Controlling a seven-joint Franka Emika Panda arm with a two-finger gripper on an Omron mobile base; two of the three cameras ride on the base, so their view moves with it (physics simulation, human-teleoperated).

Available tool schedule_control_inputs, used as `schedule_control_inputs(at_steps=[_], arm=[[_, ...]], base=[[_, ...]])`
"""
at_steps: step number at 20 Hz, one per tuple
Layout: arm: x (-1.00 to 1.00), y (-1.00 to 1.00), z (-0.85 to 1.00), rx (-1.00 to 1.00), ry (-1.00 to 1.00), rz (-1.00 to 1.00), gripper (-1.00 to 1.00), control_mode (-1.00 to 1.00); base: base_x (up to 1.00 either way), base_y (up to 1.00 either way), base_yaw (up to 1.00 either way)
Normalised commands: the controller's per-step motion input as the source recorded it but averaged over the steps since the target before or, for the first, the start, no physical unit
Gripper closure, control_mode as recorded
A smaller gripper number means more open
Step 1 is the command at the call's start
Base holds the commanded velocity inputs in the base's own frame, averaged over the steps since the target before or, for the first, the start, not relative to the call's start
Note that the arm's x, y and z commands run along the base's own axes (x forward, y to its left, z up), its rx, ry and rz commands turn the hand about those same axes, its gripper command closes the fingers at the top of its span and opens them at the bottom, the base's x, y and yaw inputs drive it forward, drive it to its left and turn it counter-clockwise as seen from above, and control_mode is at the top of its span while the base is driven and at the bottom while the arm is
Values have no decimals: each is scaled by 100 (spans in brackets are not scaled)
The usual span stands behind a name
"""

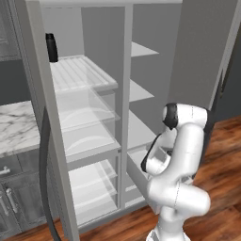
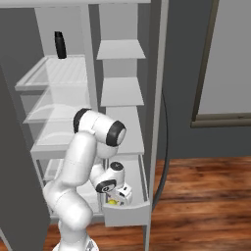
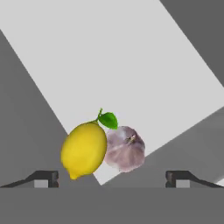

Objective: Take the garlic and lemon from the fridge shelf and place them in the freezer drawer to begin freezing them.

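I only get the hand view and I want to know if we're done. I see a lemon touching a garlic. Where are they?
Observer: In the freezer drawer, which is pulled out at the bottom of the fridge. The lemon shows as a yellow spot under the hand in the right base view.
Operator: What's on the fridge shelf?
Observer: A dark bottle stands at the back of the fridge shelf.
Operator: Where's the arm?
Observer: It folds down from the base and puts the gripper inside the drawer.
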Motion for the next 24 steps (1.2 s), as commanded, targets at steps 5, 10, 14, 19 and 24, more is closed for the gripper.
schedule_control_inputs(at_steps=[5, 10, 14, 19, 24], arm=[[-1, 3, 86, 0, -2, -1, -100, -100], [0, 0, 80, 0, 0, -3, -100, -100], [-1, 0, 70, 0, 0, -4, -100, -100], [-18, -1, 55, 4, 0, -2, -100, -100], [-20, 0, 58, 2, 0, -4, -100, -100]], base=[[0, 0, 0], [0, 0, 0], [0, 0, 0], [0, 0, 0], [0, 0, 0]])
